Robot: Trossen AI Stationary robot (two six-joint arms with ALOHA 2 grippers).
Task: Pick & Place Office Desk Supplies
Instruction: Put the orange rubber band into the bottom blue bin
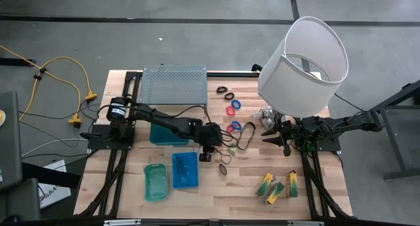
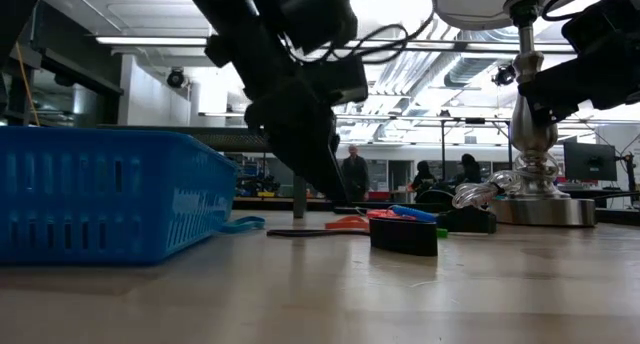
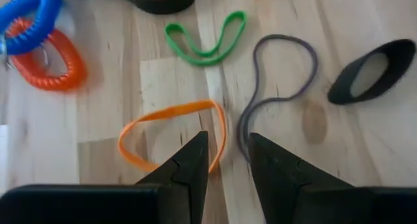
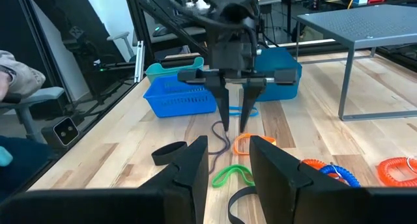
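Left gripper hangs low over the pale wood table, its dark tapered fingers parted with nothing between them, tips straddling the near edge of a thin orange rubber band. A limp grey loop lies beside it, a green band beyond, then coiled orange and blue rings. Right gripper waits near the lamp's base, fingers apart, empty.
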